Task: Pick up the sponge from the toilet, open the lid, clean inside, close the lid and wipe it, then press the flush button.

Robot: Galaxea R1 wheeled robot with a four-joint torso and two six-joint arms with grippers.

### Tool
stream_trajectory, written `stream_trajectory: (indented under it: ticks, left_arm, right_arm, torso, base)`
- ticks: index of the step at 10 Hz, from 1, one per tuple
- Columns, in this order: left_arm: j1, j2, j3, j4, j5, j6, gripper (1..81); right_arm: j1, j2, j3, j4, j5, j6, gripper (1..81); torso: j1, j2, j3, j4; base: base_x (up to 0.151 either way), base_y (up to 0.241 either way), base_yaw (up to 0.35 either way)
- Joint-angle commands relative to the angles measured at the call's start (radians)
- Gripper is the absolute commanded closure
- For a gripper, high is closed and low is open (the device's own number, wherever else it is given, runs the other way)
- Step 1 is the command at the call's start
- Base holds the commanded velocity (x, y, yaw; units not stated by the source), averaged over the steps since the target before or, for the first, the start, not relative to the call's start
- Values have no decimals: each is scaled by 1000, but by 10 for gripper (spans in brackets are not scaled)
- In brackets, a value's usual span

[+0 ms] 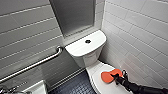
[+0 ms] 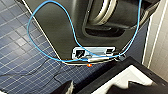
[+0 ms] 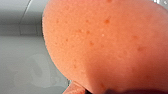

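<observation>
White glazed wall tiles close in on both sides, with dark blue mosaic floor at the bottom of the head view and a brushed steel grab bar running across the left.

You have the glossy white ceramic toilet in the centre, and its thin oval white plastic lid lies shut over the bowl at the lower right. The bright orange-red, kidney-shaped flat sponge sits on that lid, and your right gripper comes in from the lower right corner onto the sponge's near end.

In the right wrist view the sponge bulges close against the camera above the white lid. The fingers appear closed on the sponge, though they are hard to make out.

As for progress, you have the sponge in hand and the lid is down. That fits either the first pickup or the final wipe of the lid, and these views do not settle which; the bowl's inside is hidden.

The small round dark flush button on the flat white tank cover stands well apart from your gripper, so I judge the flush is still to do.
</observation>
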Motion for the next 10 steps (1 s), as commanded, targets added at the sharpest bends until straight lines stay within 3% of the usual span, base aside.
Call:
stream_trajectory:
  ticks: [1, 2, 4, 7, 10]
  left_arm:
    - [35, -12, 10, -8, 89, 3, 10]
    - [35, -11, 10, -8, 89, 3, 10]
    - [35, -5, 10, -8, 89, 3, 10]
    - [41, -5, 10, -9, 89, 3, 10]
    - [47, -8, 10, -9, 89, -3, 10]
  right_arm:
    - [145, -7, -4, 3, -59, 18, 811]
    - [164, -5, -3, 3, -59, 35, 811]
    - [190, 27, -33, 23, -59, 88, 811]
    - [190, 107, -201, 119, -93, 96, 811]
    - [144, 127, -314, 122, -124, 131, 811]
  torso:
    - [64, -100, 0, 0]
    - [7, -10, 0, 0]
    - [21, -31, 0, 0]
    - [24, -34, 0, 0]
    - [24, -34, 0, 0]
  base:
    - [0, 0, 0]
    - [0, 0, 0]
    - [0, 0, 0]
    - [0, 0, 0]
    - [0, 0, 0]
